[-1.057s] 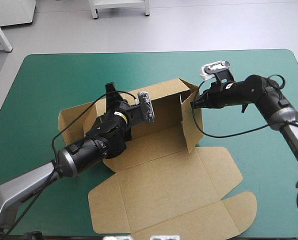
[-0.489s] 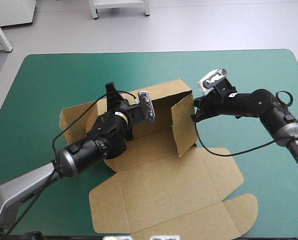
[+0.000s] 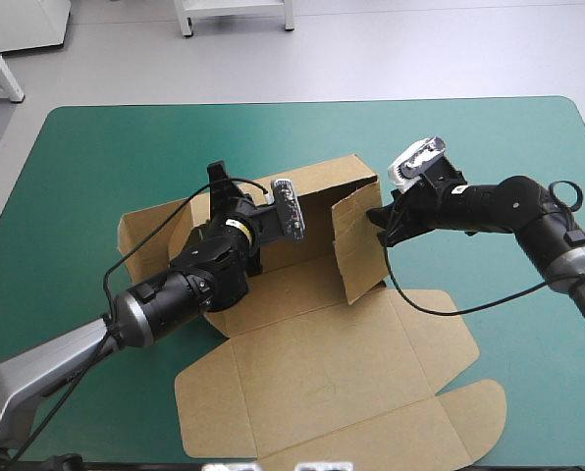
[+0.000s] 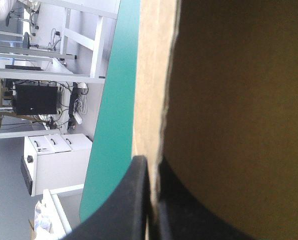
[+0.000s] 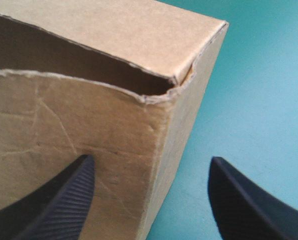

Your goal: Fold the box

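Observation:
The brown box [image 3: 322, 363] lies in the middle of the table, its lid flat toward the front edge and its back wall [image 3: 322, 186] raised. The right side wall [image 3: 356, 245] stands upright, turned inward. My left gripper [image 3: 222, 191] is at the back wall's left part, and in the left wrist view it [image 4: 150, 165] is shut on the wall's edge [image 4: 154, 75]. My right gripper [image 3: 376, 221] is just outside the right side wall, open. Its one finger [image 5: 64, 200] is in front of the wall [image 5: 89, 120], and the other [image 5: 244, 205] is over the teal-green cover beside the corner.
A left flap of the box [image 3: 140, 231] lies flat on the teal-green cover [image 3: 489, 147]. The cover shows behind the box and to its left and right, widest at the far side and to the right of the right arm.
The right gripper swung the right side wall inward, then opened and let it go. The wall stays up. The left gripper has not moved.

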Robot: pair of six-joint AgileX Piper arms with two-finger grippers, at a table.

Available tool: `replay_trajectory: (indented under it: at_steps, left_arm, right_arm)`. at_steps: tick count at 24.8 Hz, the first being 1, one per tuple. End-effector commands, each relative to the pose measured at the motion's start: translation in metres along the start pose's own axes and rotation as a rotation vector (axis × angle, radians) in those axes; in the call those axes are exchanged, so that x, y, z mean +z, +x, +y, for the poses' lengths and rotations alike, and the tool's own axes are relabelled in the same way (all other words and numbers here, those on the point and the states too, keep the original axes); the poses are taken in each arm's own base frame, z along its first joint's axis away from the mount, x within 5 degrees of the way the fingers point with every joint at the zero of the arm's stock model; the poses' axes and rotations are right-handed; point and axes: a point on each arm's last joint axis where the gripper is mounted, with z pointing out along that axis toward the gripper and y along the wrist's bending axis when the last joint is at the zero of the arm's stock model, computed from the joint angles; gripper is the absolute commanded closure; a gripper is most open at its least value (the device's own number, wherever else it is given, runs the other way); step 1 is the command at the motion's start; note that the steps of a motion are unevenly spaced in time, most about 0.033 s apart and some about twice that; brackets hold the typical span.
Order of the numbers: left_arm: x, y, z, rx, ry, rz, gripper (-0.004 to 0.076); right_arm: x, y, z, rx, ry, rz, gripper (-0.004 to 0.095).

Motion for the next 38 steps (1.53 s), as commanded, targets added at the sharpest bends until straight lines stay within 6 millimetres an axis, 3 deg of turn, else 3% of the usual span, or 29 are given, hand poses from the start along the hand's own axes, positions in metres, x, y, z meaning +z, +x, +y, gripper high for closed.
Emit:
replay_trajectory:
  at_steps: [1, 12, 15, 20, 32, 35, 38]
  left_arm:
    - [-0.014, -0.004, 0.013, -0.043, -0.039, -0.062, 0.0732]
    - [-0.012, -0.002, 0.025, -0.077, -0.14, -0.066, 0.0732]
    - [-0.012, -0.002, 0.023, -0.089, -0.127, -0.069, 0.0732]
    - [-0.012, -0.004, 0.023, -0.088, -0.121, -0.08, 0.0732]
    - [-0.011, -0.003, 0.021, -0.108, -0.098, -0.078, 0.0732]
    - [-0.012, -0.004, 0.02, -0.107, -0.096, -0.084, 0.0732]
    - [-0.011, -0.004, 0.02, -0.108, -0.096, -0.082, 0.0732]
  right_arm:
    - [-0.004, -0.012, -0.003, 0.038, 0.026, -0.072, 0.0174]
    - [0.007, -0.018, 0.011, 0.006, -0.01, -0.097, 0.0223]
    - [0.01, -0.018, 0.008, 0.0, 0.016, -0.109, 0.0247]
    - [0.032, -0.014, 0.001, 0.013, 0.001, -0.118, 0.0247]
    - [0.05, -0.015, -0.005, 0.002, 0.002, -0.187, 0.0266]
    - [0.054, -0.016, -0.007, 0.001, 0.003, -0.212, 0.0318]
    - [0.059, -0.014, -0.008, -0.012, -0.002, -0.22, 0.0431]
